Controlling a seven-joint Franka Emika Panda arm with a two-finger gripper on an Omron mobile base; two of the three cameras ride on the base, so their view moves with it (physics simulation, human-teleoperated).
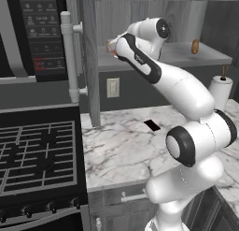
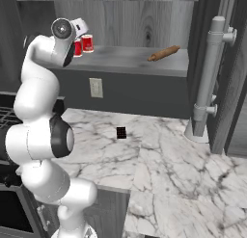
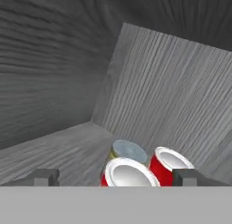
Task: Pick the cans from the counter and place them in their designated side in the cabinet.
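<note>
My claw (image 3: 115,177) hangs wide and empty over the cans (image 3: 129,172) already on the cabinet (image 2: 125,56) shelf's panel end, so I'd back straight out without clipping them.

- Left base view: from behind-left of arm, facing forward and down over counter (image 1: 121,146) toward cabinet (image 1: 186,54).
- Right base view: behind-right, same counter and cabinet.
- Hand view: close inside cabinet corner, above 3 cans (image 3: 129,173).
</note>
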